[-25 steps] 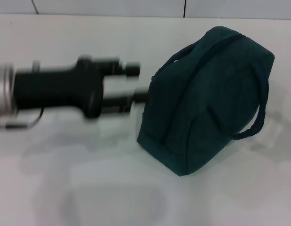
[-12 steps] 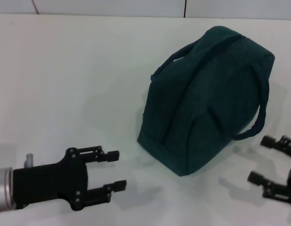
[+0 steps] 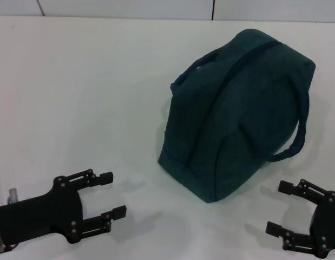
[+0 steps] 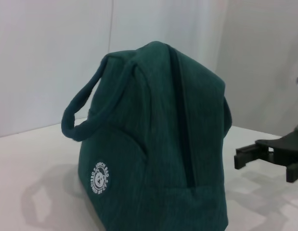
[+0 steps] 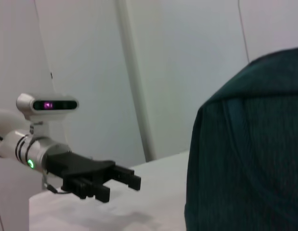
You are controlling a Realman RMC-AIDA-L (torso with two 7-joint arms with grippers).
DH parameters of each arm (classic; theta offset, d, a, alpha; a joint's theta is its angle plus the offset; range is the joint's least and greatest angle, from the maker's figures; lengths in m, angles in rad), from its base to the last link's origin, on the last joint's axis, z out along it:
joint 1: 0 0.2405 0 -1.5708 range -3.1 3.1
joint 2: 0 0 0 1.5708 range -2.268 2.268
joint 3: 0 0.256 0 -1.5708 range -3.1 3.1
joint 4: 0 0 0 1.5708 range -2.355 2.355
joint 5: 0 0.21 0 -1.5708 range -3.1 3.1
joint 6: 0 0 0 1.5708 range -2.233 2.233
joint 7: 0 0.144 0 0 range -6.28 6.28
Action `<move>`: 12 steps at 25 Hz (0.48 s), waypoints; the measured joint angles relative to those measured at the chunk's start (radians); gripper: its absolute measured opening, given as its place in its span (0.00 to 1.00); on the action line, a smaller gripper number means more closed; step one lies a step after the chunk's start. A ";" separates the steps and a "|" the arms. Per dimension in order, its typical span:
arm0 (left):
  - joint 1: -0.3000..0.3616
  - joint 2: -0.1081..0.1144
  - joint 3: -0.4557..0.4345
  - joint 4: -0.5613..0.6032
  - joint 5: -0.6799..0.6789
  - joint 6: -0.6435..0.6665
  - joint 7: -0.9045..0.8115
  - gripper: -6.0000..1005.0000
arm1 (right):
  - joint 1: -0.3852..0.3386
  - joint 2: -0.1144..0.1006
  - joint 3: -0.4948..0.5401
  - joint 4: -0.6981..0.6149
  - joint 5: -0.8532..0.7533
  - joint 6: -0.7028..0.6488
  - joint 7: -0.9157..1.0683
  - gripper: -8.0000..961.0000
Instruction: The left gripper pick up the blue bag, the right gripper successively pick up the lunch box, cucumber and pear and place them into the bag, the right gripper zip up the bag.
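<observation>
Nearest, at front edge of white table (image 3: 75, 81): left gripper (image 3: 110, 195) low on left side, fingers spread, nothing held, pointed toward bag but well apart from it; right gripper (image 3: 280, 208) low on right side, likewise spread w/ nothing between fingers, just short of bag's near right corner. Looked parked, both of them, not mid-grasp. Judged as last stage of task, or past it: zip line appeared shut along top ridge, no lunch box, cucumber or pear seen anywhere on table, so presumably inside, though couldn't confirm since interior hidden. Next move, if any, prob. just a check on zip end; ring pull not made out in any view, so couldn't tell if run fully home. Farther back, centre-right: blue bag (image 3: 243, 114) sat upright on table, leaning a bit, free of both claws. Dark teal fabric, domed top, darker zip strip over ridge, one padded handle looped out to right, other arched at far left end. Round white logo (image 4: 100, 177) low on end panel in left wrist view. Looked full and holding its shape, soft-sided, likely to sag if grabbed by one handle. Behind all: pale wall.
</observation>
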 joint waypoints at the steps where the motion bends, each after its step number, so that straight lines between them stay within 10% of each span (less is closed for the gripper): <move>1: 0.001 0.000 -0.001 -0.001 0.000 0.000 0.001 0.64 | 0.001 0.000 -0.002 0.002 0.000 0.003 0.000 0.91; 12: 0.010 0.001 -0.039 0.005 -0.009 0.031 0.006 0.72 | 0.010 0.002 -0.017 0.023 -0.001 0.011 0.000 0.91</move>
